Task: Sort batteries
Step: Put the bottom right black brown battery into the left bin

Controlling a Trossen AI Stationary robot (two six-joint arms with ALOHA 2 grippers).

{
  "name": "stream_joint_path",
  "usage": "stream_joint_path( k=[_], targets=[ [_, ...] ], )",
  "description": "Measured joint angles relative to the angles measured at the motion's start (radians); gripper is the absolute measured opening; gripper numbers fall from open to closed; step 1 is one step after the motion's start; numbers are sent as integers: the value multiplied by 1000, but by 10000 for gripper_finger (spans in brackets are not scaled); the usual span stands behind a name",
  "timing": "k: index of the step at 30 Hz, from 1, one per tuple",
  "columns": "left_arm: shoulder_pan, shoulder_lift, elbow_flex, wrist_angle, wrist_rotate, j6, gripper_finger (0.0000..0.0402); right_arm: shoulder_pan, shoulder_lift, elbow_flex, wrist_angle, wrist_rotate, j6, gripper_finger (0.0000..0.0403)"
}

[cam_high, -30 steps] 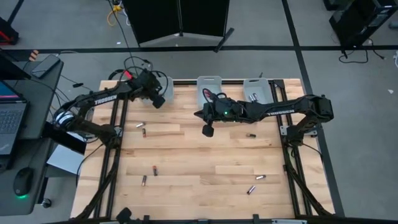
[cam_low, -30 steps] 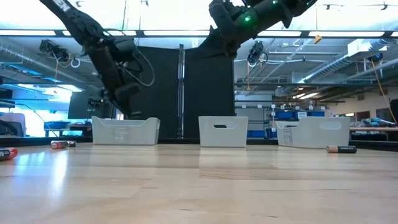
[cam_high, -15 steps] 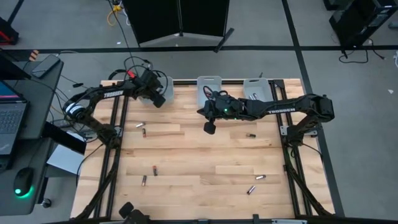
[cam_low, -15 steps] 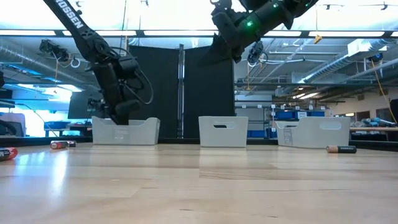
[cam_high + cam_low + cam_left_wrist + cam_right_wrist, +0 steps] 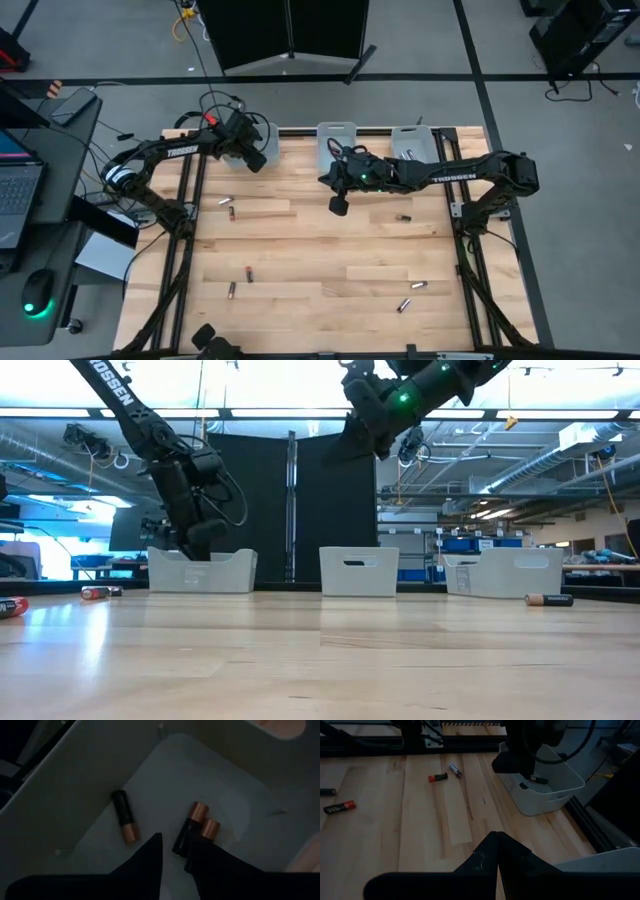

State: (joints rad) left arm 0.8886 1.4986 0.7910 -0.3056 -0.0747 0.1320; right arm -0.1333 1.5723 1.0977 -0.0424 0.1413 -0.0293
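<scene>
My left gripper reaches down into the translucent left bin at the table's far left. In the left wrist view its fingers stand a little apart above three black, copper-ended batteries lying on the bin floor. My right gripper hangs shut and empty, high above the table's middle, near the middle bin. Loose batteries lie on the table, at the left, the near left, the right and the near right.
A third bin stands at the far right. Black rails run along both sides of the wooden table. In the right wrist view, batteries lie near the left bin. Bare wood lies at the table's middle and near edge.
My left gripper has gone down into the left bin and is now closing. My right gripper has barely moved, still shut.
</scene>
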Motion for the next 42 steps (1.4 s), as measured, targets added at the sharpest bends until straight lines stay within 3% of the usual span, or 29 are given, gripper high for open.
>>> stream_joint_path(
  k=[5, 9, 19, 25, 30, 34, 42],
  targets=[
    [-18, -38, 0, 47, -12, 23, 58, 0, -32, 0, -61, 0, -8, 20],
    [-56, -122, 0, 124, 110, 12, 9, 0, -86, 0, -202, 1, 19, 16],
    [-274, -295, -129, 492, 152, -12, 10, 69, -184, 0, -583, 42, 157, 20],
    [-414, -324, -239, 696, 153, -64, 9, 145, -194, 0, -725, 44, 258, 15],
    [-501, -327, -282, 776, 149, -65, 9, 219, -184, -9, -839, 39, 364, 31],
    [-553, -326, -288, 824, 141, -64, 8, 269, -203, -93, -870, -14, 401, 37],
    [-576, -327, -288, 840, 137, -61, 8, 255, -249, -274, -852, -16, 493, 32]
  ],
)
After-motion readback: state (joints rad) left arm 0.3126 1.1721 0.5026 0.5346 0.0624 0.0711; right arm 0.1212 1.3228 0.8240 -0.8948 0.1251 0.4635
